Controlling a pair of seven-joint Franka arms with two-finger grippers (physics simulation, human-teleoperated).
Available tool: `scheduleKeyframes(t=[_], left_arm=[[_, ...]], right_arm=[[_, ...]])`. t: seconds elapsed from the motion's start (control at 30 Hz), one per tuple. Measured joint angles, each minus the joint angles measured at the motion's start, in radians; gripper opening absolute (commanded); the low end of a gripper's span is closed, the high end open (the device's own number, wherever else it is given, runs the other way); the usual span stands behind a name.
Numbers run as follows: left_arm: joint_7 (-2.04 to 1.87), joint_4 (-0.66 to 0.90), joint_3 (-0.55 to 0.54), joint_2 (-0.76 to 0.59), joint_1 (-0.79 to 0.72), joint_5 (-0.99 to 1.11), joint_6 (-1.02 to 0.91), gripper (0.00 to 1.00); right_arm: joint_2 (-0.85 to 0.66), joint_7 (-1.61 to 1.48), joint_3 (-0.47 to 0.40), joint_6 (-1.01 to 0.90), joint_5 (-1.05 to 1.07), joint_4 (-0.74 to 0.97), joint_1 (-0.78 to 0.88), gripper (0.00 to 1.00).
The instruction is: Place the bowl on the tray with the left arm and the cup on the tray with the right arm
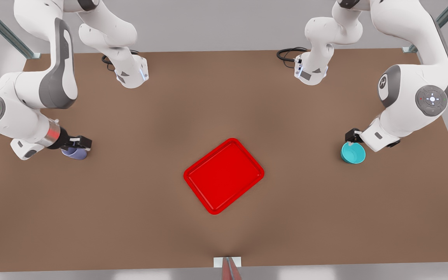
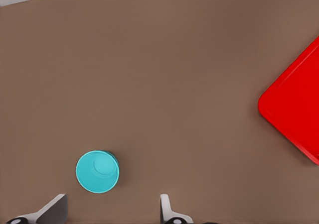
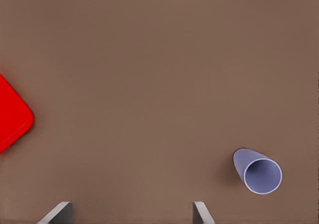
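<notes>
Brown table [image 1: 130, 217]: carries all items. Tray [image 1: 224, 175], bright red, rounded corners, low rim, lies flat near the table's middle, nearer the front edge than the back, turned at an angle to the edges, nothing on it; one corner appears in the left wrist view [image 2: 294, 109] and in the right wrist view [image 3: 12, 117]. Bowl [image 1: 353, 153], turquoise, stands upright on the table toward the edge at the front view's right, well apart from the tray; also seen from above in the left wrist view [image 2: 97, 171]. Cup [image 1: 74, 152], lavender, rests on the table toward the edge at the front view's left, well apart from the tray, mouth up in the right wrist view [image 3: 258, 171]. Left gripper [image 1: 354, 137]: hangs high above the bowl, fingers [image 2: 54, 209] spread wide, gripping nothing, the bowl near one fingertip in the left wrist view. Right gripper [image 1: 77, 143]: hangs over the cup, fingers [image 3: 202, 213] spread wide, gripping nothing, the cup lying outside the gap between them.
</notes>
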Motion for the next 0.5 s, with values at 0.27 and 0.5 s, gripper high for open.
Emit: scheduleKeyframes(t=[0.27, 0.5], left_arm=[[0.432, -0.339, 0.115, 0.218, 0.310, -0.145, 0.412, 1.00], [0.539, -0.390, 0.115, 0.356, 0.348, -0.299, 0.465, 1.00]], right_arm=[[0.002, -0.002, -0.001, -0.002, 0.000, 0.000, 0.003, 1.00], [0.002, -0.005, 0.000, -0.003, 0.000, 0.000, 0.002, 1.00]])
